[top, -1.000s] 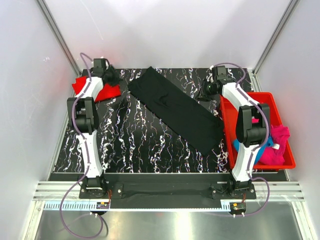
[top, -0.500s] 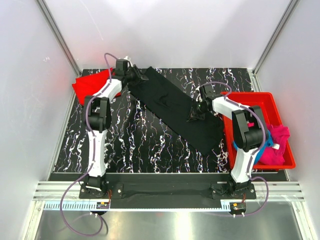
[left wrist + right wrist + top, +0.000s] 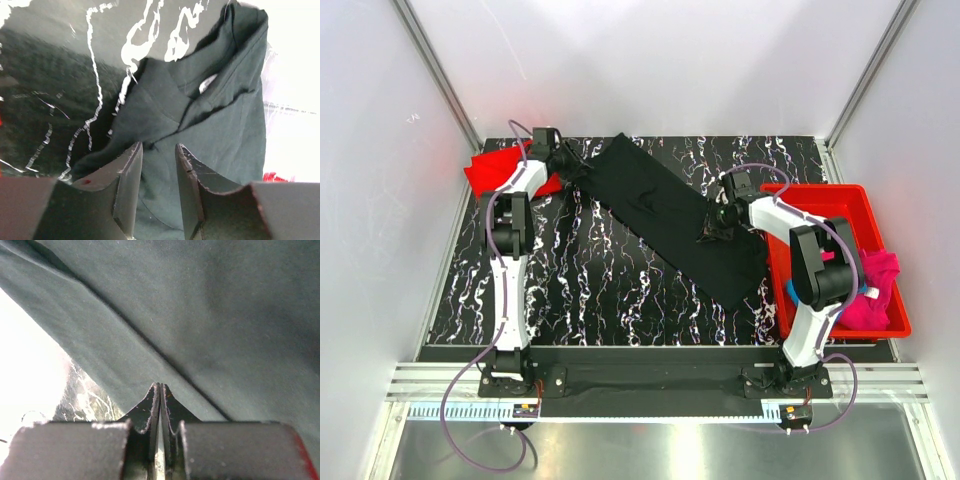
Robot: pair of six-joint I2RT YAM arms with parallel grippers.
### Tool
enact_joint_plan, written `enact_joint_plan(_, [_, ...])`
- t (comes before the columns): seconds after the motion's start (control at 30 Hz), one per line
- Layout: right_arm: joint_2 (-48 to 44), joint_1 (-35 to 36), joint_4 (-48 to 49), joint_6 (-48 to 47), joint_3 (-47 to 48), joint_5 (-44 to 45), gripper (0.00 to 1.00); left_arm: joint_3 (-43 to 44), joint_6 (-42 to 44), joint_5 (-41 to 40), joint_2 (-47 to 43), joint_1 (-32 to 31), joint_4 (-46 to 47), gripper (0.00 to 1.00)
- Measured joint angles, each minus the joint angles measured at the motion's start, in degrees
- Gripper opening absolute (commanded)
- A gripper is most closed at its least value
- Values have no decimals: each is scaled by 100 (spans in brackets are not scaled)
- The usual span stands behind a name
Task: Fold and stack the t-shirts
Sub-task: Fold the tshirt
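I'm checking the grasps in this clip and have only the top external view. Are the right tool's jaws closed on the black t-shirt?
Observer: The right wrist view shows the right tool shut, jaws pressed together. A crease in the black t-shirt runs past its tips, but the cloth looks flat, not pinched.
Operator: And the left one?
Observer: The left tool is open, jaws apart, with dark cloth showing in the gap.
Operator: Which end of the shirt is that?
Observer: The collar end: a white neck label shows inside the neckline.
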Motion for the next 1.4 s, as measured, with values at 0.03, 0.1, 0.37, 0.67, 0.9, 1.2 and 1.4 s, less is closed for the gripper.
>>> enact_joint_plan(0.03, [-33,0,-44,0,15,22,8,2,4,0,0,-15,-46,40])
enact_joint_plan(0.1, [-120,2,-192,-7,72,81,8,13,4,2,0,-28,-92,41])
enact_joint_plan(0.37, [-501,7,-837,-61,94,702,8,-4,116,654,-111,125,-83,55])
enact_joint_plan(0.67, [-802,227,-887,48,-730,1209,7,-175,717,682,-1217,737,-754,57])
enact_joint_plan(0.9, [-802,671,-667,400,-1086,1416,6,-1808,984,168,-2566,173,-756,57])
enact_joint_plan(1.2, [-999,1239,74,1388,-1539,1510,6,-3936,542,-273,-2809,-234,-385,59])
enact_joint_plan(1.4, [-1016,1746,544,2157,-1685,1486,7,-4291,365,-446,-2997,-400,173,61])
